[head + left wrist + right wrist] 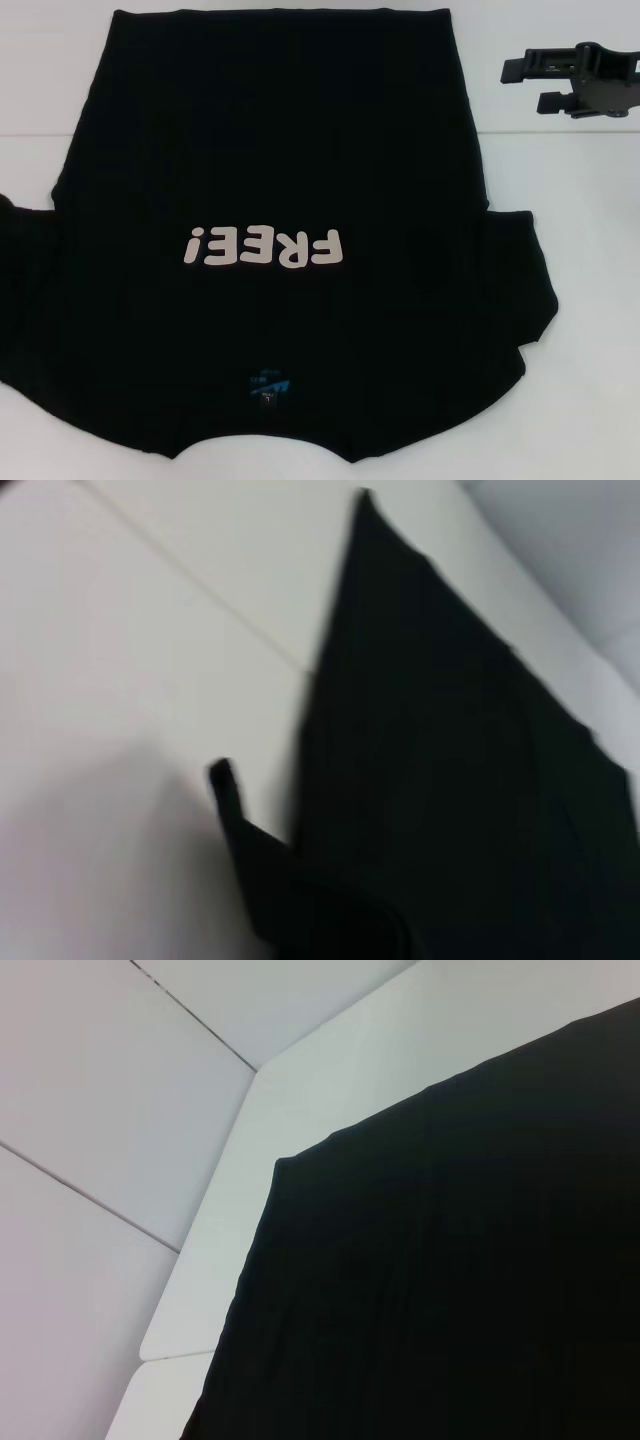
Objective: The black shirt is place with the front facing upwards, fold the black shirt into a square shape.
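The black shirt (270, 150) lies spread flat on the white table (570, 190), front up. Its pale "FREE!" lettering (262, 247) reads upside down from my head view, and the blue neck label (266, 388) is near the front edge. My right gripper (523, 85) hovers open and empty beyond the shirt's far right corner, apart from the cloth. The right wrist view shows that corner of the shirt (450, 1280). My left gripper is outside the head view. The dark blurred left sleeve shows in the left wrist view beside the shirt's edge (450, 760).
The right sleeve (515, 270) sticks out toward the table's right side. The left sleeve (20, 290) runs off the left of the head view. Bare white table lies to the right of the shirt and along its far left side (40, 120).
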`<state>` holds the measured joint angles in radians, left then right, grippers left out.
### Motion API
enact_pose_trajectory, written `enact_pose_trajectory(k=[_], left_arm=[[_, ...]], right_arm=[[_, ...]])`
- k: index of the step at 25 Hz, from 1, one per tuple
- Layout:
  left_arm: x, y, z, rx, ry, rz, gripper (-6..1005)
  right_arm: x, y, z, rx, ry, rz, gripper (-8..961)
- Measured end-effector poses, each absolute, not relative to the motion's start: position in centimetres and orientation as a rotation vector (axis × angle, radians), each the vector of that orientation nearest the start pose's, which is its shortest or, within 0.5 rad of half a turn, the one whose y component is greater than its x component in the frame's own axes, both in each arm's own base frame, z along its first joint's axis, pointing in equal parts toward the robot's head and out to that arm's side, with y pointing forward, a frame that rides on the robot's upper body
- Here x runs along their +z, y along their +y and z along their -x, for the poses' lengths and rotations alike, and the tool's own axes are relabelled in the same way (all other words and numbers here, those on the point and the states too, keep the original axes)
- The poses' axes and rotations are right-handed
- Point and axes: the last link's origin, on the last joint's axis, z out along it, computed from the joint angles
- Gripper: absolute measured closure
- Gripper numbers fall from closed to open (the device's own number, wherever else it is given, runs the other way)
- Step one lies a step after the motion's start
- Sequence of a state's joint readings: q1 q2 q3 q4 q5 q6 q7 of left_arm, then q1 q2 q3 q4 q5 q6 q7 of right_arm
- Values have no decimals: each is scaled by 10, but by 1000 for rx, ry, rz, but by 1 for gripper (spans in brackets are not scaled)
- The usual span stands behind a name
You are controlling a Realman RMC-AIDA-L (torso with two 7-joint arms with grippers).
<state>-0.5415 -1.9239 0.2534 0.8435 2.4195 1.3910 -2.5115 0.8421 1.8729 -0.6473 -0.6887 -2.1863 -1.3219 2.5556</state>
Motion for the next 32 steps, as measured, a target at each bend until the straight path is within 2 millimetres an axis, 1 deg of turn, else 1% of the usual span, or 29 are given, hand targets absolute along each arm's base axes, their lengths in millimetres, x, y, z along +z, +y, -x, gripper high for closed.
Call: enact_pose_trajectory(k=[5, 13, 16, 19, 21, 26, 30, 32], left_arm=[[132, 363, 339, -632, -1834, 1737, 998], [95, 376, 312, -537, -1821, 1898, 997], [84, 377, 305, -499, -1809, 1953, 997], [76, 378, 303, -441, -1794, 1988, 995], [75, 380, 305, -408, -1792, 1996, 994], [77, 379, 301, -410, -1771, 2048, 909], [86, 372, 291, -476, -1707, 2182, 782], [93, 367, 291, -550, -1682, 2203, 718]], right_arm=[[98, 453, -207, 650, 1639, 2143, 41], [98, 453, -208, 650, 1643, 2142, 41], [98, 453, -208, 650, 1643, 2140, 41], [99, 453, -209, 649, 1643, 2137, 41], [99, 453, -209, 647, 1642, 2135, 41], [99, 453, -209, 644, 1642, 2137, 42], [101, 451, -213, 630, 1643, 2136, 42], [104, 448, -216, 595, 1629, 2151, 42]])
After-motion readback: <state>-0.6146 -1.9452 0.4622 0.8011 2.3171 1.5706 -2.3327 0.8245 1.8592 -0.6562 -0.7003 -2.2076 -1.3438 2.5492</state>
